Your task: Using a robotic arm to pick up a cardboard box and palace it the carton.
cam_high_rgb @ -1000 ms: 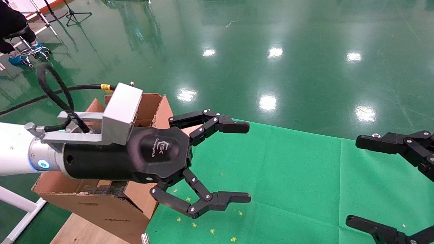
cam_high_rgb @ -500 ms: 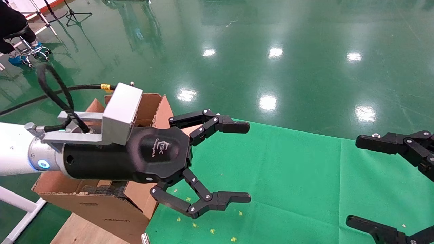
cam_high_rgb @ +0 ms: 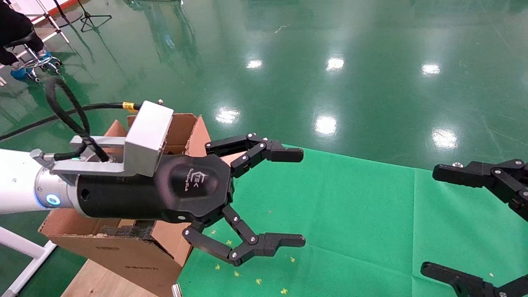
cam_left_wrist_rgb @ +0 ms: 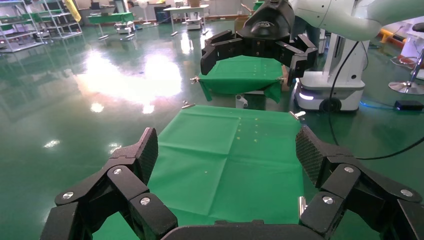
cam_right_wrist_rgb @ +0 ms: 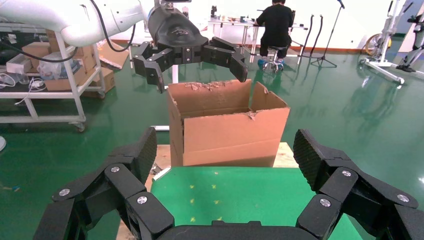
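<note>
The carton (cam_high_rgb: 136, 251) is a large brown box with ragged flap edges, standing at the left end of the green cloth table (cam_high_rgb: 350, 214). The right wrist view shows the carton (cam_right_wrist_rgb: 235, 135) open at the top. My left gripper (cam_high_rgb: 303, 197) hangs open and empty beside the carton's right flap, over the cloth; nothing lies between its pads (cam_left_wrist_rgb: 148, 150). At the table's right edge my right gripper (cam_high_rgb: 429, 220) also stands open and empty, facing the carton. The cardboard box is not in view.
The carton rests on a wooden platform (cam_high_rgb: 99, 284) next to a white frame rail (cam_high_rgb: 24, 247). A person sits on a stool (cam_high_rgb: 16, 29) far back left, near a tripod (cam_high_rgb: 93, 16). A shelf cart (cam_right_wrist_rgb: 50, 75) stands beyond the carton. Shiny green floor surrounds the table.
</note>
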Tool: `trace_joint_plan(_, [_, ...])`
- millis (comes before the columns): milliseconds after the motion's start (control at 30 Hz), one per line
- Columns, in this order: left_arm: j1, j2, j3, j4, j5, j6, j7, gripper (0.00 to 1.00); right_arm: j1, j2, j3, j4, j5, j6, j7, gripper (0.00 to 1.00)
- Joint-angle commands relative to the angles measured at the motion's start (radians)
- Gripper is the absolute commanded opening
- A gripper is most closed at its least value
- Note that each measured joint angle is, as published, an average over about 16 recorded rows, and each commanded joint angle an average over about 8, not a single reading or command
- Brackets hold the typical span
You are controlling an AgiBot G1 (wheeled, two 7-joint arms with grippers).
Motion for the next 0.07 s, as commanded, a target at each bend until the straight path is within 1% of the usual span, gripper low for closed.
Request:
trace_joint_plan(33, [0.000,0.000,0.000,0.000,0.000,0.000,0.000,1.00,0.000,0.000,0.000,0.000,0.000,0.000,0.000,1.00])
trace_joint_plan(67, [0.000,0.000,0.000,0.000,0.000,0.000,0.000,1.00,0.000,0.000,0.000,0.000,0.000,0.000,0.000,1.00])
